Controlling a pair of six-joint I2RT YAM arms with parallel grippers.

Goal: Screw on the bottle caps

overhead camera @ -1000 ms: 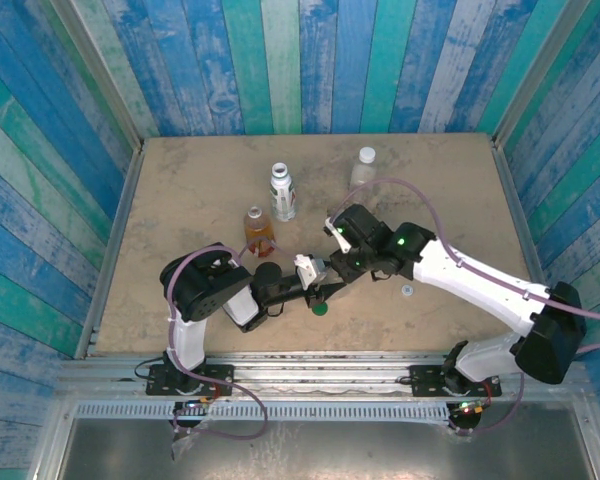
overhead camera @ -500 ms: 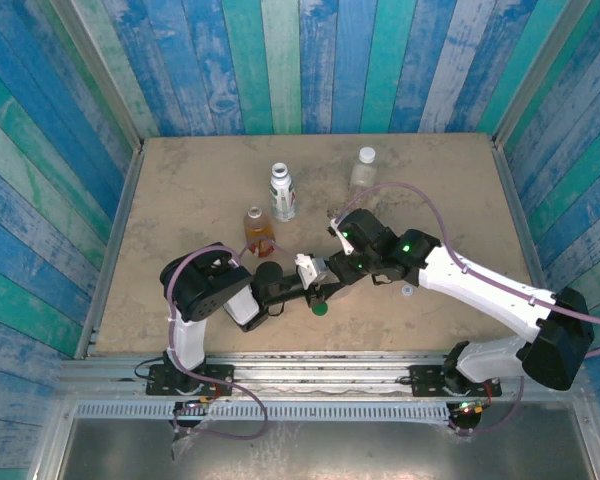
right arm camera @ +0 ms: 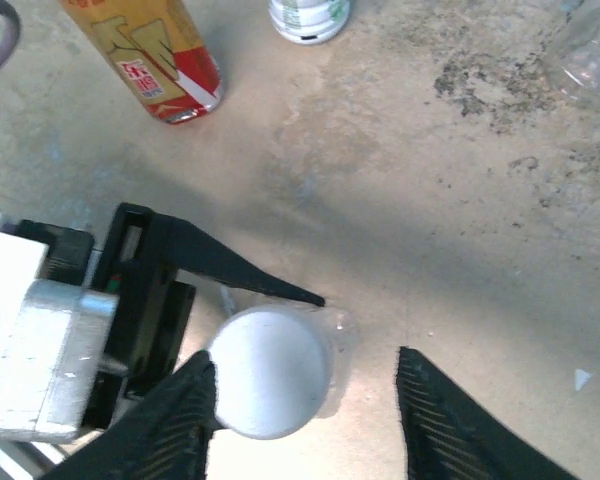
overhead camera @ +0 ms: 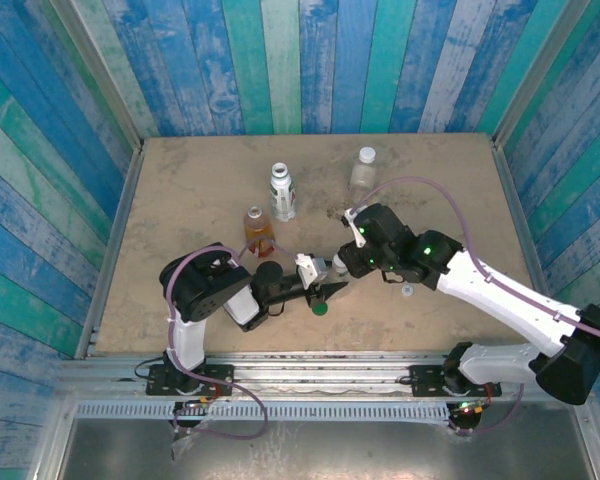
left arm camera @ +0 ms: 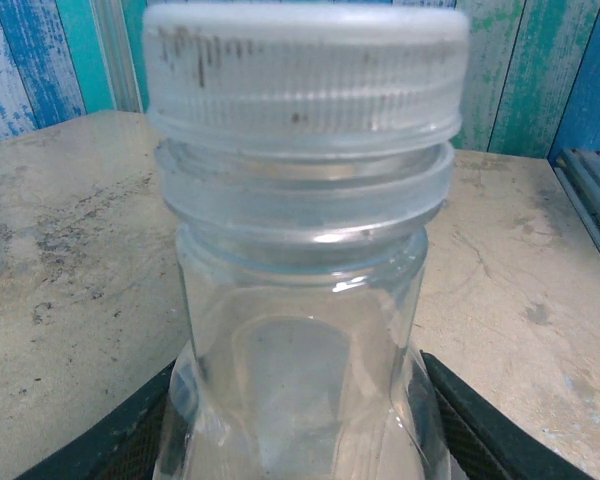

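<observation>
"Gripping anything, the right gripper (right arm camera: 305, 358)?" the listener asks.

"No," the describer answers. "Its fingers stand apart. Both are above a white cap (right arm camera: 270, 372) and clear of it. That cap sits on the small clear bottle (left arm camera: 300, 330). The left gripper (left arm camera: 300, 440) is clamped on the bottle's body, holding it upright near the front of the table (overhead camera: 180, 190)."

"What has changed?"

"A second ago the right gripper lay over the bottle's top. It has since drawn back to the right, while the left has stayed put. The cap looks level on the neck, so this bottle is probably done or between turns. Its tightness cannot be told."

"And the rest?"

"A dark green cap (overhead camera: 320, 308) lies just beside the left gripper, and a pale cap (overhead camera: 407, 291) by the right arm. The amber bottle (overhead camera: 258, 230), white-labelled bottle (overhead camera: 282, 192) and larger clear bottle (overhead camera: 364, 168) stand further back. Likely two caps remain."
</observation>
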